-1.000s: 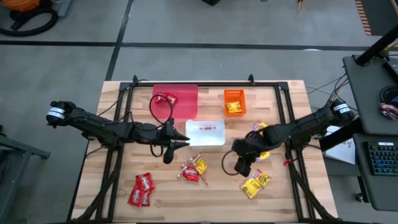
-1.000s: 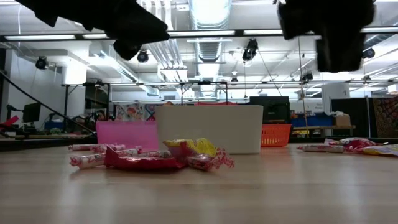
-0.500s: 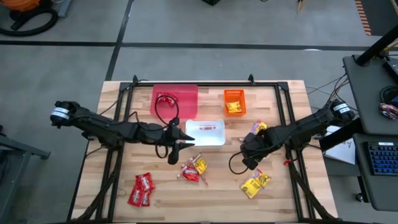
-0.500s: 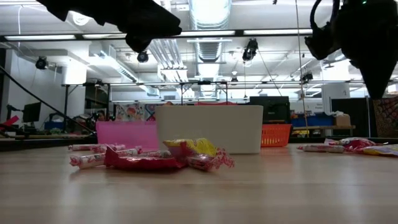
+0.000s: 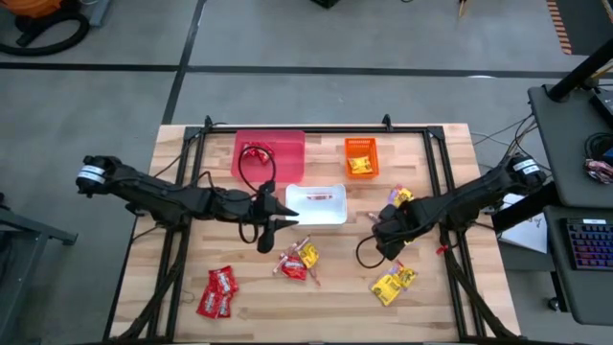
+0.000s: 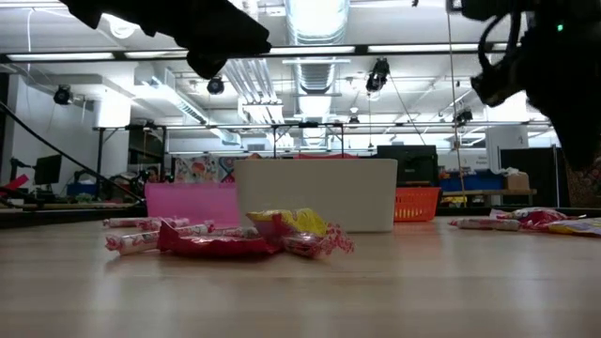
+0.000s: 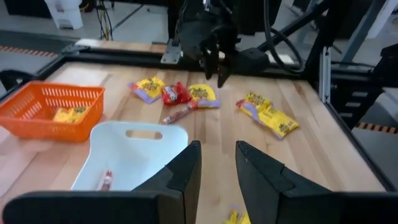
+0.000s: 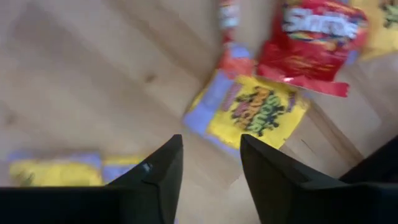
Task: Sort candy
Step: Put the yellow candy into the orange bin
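Note:
The candy lies in groups on the wooden table: a mixed pile [image 5: 297,261] at centre, red packets [image 5: 217,290] near left, yellow packets [image 5: 393,283] near right, and a cluster [image 5: 397,199] farther right. My left gripper [image 5: 276,230] hangs open above the table by the white bin's near left corner [image 5: 292,218], nothing between its fingers [image 7: 186,174]. My right gripper [image 5: 386,244] is open and points down near the right cluster. A yellow packet [image 8: 258,112] and a red packet [image 8: 311,37] lie just beyond its fingers [image 8: 161,180].
At the back stand a pink-red bin [image 5: 283,144] with a red packet, an orange bin [image 5: 361,146] with yellow packets, and the white bin [image 5: 330,216] with a stick inside. A black frame [image 5: 316,129] borders the work area. Bare wood lies along the near edge.
My right gripper has moved toward the table's right and far edges, away from the yellow packets and toward the right cluster, and has come lower. My left gripper has shifted a little to the right, toward the white bin. The candy has stayed in place.

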You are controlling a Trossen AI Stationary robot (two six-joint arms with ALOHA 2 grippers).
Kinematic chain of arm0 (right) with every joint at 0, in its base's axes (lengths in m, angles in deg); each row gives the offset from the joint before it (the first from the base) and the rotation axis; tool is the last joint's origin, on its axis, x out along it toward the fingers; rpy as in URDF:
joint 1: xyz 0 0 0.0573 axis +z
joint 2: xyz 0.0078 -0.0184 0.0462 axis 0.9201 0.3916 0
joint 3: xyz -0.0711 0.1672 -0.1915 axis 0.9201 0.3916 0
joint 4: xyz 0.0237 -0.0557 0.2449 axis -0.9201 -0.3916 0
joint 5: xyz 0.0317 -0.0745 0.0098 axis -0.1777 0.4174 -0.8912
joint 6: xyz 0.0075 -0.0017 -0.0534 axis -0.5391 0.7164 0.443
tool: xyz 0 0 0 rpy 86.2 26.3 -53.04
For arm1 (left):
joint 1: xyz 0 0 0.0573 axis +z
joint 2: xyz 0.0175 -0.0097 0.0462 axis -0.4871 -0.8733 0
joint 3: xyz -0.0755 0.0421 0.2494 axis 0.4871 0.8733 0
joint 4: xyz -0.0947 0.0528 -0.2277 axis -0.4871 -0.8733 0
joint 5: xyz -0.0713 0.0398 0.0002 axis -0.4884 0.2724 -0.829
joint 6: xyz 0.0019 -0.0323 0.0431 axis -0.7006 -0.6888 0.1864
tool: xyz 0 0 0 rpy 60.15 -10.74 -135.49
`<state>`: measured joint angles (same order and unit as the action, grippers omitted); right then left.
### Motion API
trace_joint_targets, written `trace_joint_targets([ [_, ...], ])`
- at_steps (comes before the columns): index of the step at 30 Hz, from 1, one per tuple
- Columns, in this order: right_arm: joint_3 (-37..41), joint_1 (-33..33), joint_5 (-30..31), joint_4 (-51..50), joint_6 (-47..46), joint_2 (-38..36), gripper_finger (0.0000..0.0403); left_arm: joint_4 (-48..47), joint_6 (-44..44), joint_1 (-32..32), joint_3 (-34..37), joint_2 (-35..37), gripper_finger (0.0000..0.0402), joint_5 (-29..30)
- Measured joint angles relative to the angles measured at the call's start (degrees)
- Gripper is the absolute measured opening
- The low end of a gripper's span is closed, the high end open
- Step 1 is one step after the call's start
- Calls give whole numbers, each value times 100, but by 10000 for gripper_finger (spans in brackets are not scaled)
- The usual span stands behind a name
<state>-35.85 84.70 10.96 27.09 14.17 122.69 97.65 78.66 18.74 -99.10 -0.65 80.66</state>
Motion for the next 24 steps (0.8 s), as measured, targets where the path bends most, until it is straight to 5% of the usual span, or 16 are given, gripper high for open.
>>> trace_joint_targets([
  [13, 861, -55, 222, 856, -868, 118, 210, -742, 207, 6, -3, 291, 84, 1269],
  [24, 1157, -66, 363, 1455, -921, 362, 210, -754, 312, 115, -3, 304, 84, 1349],
])
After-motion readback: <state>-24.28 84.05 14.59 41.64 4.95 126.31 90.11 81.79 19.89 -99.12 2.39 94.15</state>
